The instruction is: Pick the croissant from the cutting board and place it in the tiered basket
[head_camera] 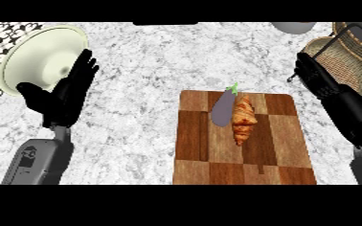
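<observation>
The checkered cutting board (pixel 244 143) on the marbled table (pixel 155 76) carries the croissant (pixel 244 119) touching an eggplant (pixel 225 107) on its left, while the left robot hand (pixel 63 93) (fingers straight, over a plate (pixel 39 52)) and right robot hand (pixel 318 79), relaxed beside the tiered basket (pixel 339 52), flank the board.

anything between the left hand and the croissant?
In the head view, bare marble counter, then the cutting board's left strip and an eggplant lying against the croissant's left side. The left hand is open by the plate.
</observation>
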